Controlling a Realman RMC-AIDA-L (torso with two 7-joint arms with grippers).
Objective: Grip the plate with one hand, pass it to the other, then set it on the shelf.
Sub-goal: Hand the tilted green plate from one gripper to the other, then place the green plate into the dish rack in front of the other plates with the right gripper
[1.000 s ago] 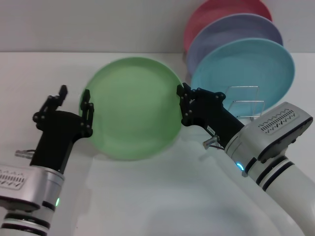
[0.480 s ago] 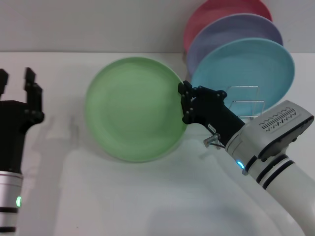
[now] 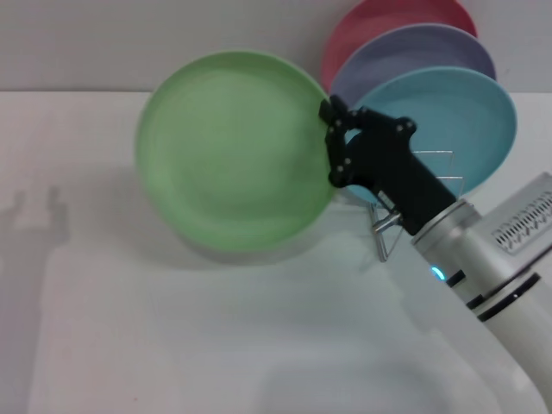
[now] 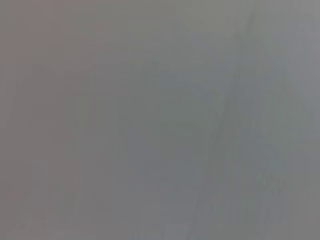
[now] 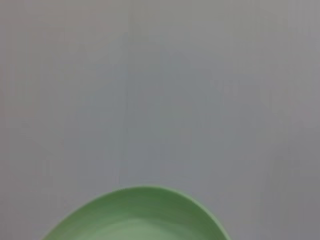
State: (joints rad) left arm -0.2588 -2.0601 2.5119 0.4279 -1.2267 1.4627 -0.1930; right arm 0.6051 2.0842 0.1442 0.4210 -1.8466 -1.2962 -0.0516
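1. On the left of the head view there is only the bare white table (image 3: 129, 345). The left gripper is out of sight, and the left wrist view shows only plain grey, so I cannot say if it is wide or narrow.

2. Next comes the round, shallow, light-green plastic plate (image 3: 231, 153). It is up in the air, tilted so its face points toward us. It is just left of the rack and not in it yet.

3. The black two-jaw right gripper (image 3: 332, 142) pinches the right edge of the green plate, jaws closed tight on the rim. Holding it by the edge keeps the plate standing up, which is how it must go into a slot. Only this gripper holds the plate, so the pass looks done.

4. Behind the gripper is the small silver wire rack (image 3: 427, 177). A sky-blue plate (image 3: 457, 116), a lavender plate (image 3: 414, 52) and a pink-red plate (image 3: 388, 17) stand on edge there, one behind the other. The free wires are at the front, so I think the green plate goes there.

5. The plate could bump the blue one, so the next move should be slow.
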